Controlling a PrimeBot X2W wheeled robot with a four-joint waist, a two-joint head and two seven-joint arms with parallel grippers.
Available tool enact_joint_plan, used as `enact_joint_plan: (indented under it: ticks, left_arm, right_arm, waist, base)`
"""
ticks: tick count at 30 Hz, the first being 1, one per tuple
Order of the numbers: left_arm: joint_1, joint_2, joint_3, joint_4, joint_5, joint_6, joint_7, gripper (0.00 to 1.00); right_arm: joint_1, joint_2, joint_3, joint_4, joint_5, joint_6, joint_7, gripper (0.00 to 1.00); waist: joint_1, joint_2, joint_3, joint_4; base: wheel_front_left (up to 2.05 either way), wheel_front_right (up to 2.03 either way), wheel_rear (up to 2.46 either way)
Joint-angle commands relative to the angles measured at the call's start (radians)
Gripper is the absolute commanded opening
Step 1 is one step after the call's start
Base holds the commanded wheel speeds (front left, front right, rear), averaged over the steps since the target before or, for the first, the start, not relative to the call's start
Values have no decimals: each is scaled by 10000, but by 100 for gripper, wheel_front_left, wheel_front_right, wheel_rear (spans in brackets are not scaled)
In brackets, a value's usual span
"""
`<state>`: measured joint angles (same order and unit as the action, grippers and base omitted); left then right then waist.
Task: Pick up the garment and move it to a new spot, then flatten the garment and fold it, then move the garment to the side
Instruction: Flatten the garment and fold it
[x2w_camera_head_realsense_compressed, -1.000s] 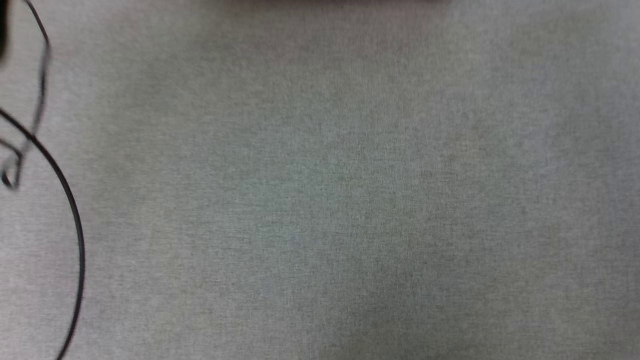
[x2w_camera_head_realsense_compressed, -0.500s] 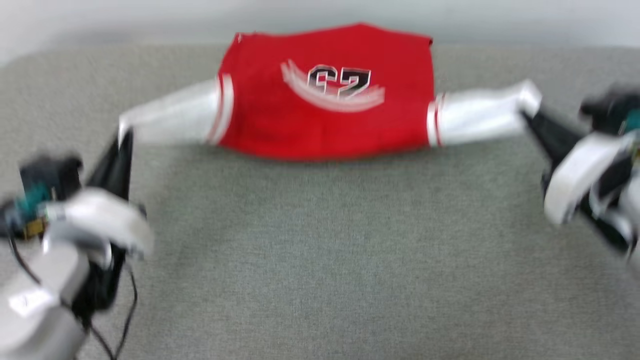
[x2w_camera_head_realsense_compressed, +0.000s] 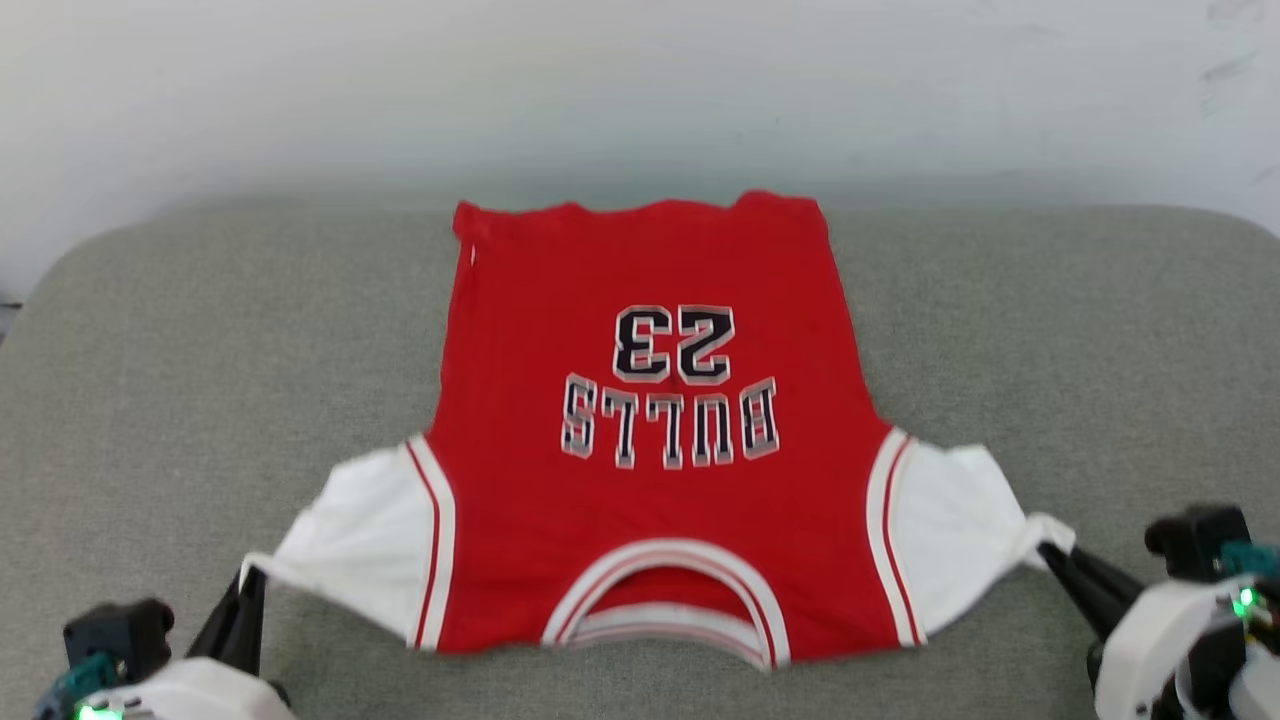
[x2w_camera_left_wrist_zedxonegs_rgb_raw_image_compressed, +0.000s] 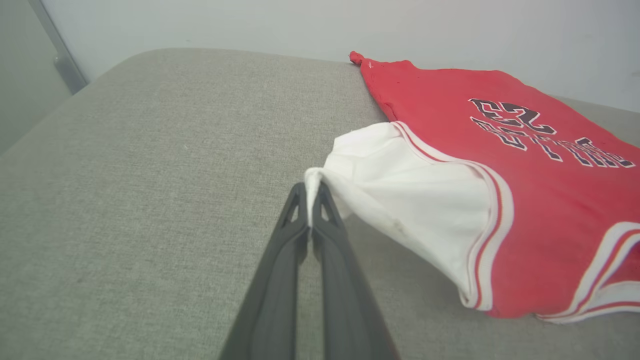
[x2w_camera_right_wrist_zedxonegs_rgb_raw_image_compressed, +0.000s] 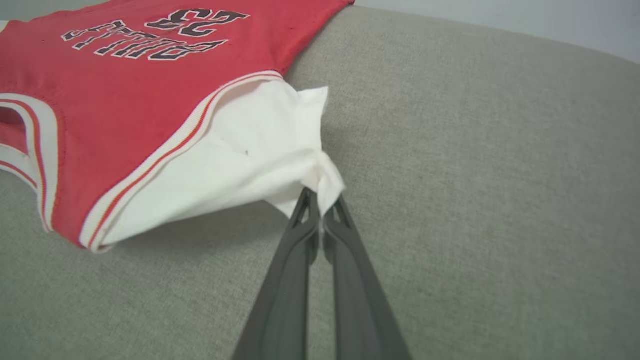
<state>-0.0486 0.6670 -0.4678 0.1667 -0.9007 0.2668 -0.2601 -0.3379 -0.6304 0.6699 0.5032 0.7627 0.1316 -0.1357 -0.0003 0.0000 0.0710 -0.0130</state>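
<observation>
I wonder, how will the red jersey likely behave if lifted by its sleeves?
Probably floppy: the jersey bunches where the left gripper and right gripper pinch its sleeves. Likely light, being thin cloth; its middle would probably sag.

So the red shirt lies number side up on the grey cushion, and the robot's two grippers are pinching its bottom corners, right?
Not quite. The left gripper pinches the tip of one white sleeve and the right gripper pinches the other white sleeve, not the bottom corners. Each wrist view shows it. The rest holds: the red shirt lies number side up on the grey cushion.
</observation>
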Motion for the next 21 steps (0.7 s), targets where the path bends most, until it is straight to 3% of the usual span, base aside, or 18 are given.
enact_joint_plan:
  ticks: [1, 8, 20, 21]
  left_arm:
    - [501, -96, 187, 20, 59, -5, -74, 0]
    - [1688, -513, 599, 479, 63, -276, -74, 0]
    - [2165, -1229, 1056, 873, 548, -627, -75, 0]
    - [2128, -1278, 1074, 859, 608, -635, -75, 0]
  right_arm:
    - [602, 16, -280, 1, -65, -18, 18, 0]
    - [2227, 58, -980, -224, -269, -18, 321, 0]
    - [3158, 498, -2028, -693, -909, -18, 728, 0]
    - [3116, 594, -2112, -752, -994, -18, 763, 23]
  waist:
    - [3, 0, -265, -25]
    - [3, 0, -573, -118]
    - [3, 0, -582, -185]
    - [3, 0, -579, -191]
  base:
    - [0, 0, 0]
    - [0, 0, 0]
    - [0, 0, 0]
    - [0, 0, 0]
